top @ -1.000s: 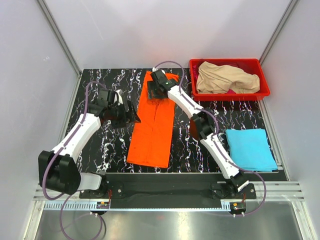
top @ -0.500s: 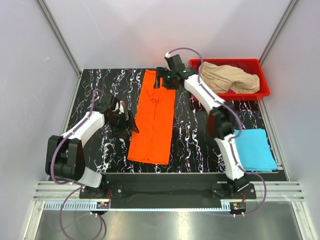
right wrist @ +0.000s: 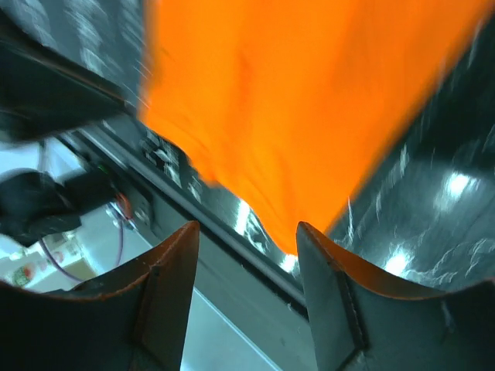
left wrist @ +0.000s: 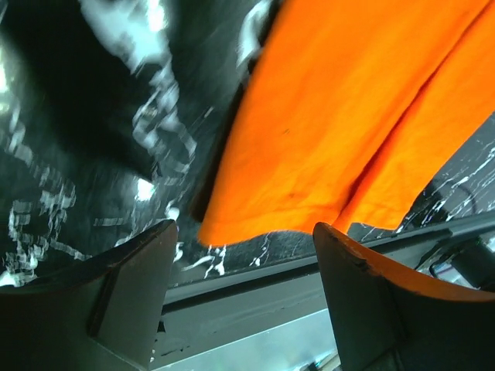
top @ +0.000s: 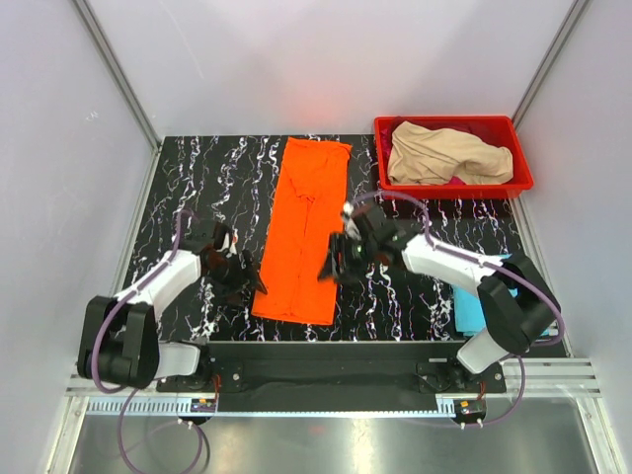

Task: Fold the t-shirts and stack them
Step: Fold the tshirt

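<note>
the orange t-shirt (top: 306,227) lies as a long strip down the middle of the bench (top: 207,178), its near hem close to the front edge. the left tool (top: 247,283) and right tool (top: 329,269) flank that hem, both spread and holding nothing. the likely next move is to pinch both near corners at matching spots, then lift them together — level, so the fold lands square.
</note>
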Robot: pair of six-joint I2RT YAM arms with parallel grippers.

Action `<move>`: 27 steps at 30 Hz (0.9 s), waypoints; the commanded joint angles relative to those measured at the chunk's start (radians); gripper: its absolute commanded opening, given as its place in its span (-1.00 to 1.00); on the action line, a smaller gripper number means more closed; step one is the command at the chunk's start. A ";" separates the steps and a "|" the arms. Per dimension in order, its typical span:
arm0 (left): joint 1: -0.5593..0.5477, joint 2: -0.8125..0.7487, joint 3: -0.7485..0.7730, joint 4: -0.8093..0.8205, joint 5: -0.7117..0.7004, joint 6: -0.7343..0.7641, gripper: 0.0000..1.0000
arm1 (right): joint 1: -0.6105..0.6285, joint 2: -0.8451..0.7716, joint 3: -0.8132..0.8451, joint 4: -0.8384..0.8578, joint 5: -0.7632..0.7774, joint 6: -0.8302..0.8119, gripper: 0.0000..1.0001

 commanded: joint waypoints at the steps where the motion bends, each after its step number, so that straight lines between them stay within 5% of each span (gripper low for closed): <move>1: 0.006 -0.074 -0.057 0.009 -0.054 -0.095 0.52 | 0.065 -0.120 -0.179 0.229 -0.020 0.192 0.22; 9: 0.009 -0.080 -0.095 0.045 -0.043 -0.093 0.41 | 0.075 -0.182 -0.413 0.392 0.029 0.376 0.17; 27: 0.009 0.020 -0.121 0.130 -0.022 -0.102 0.05 | 0.082 -0.035 -0.476 0.473 -0.005 0.478 0.00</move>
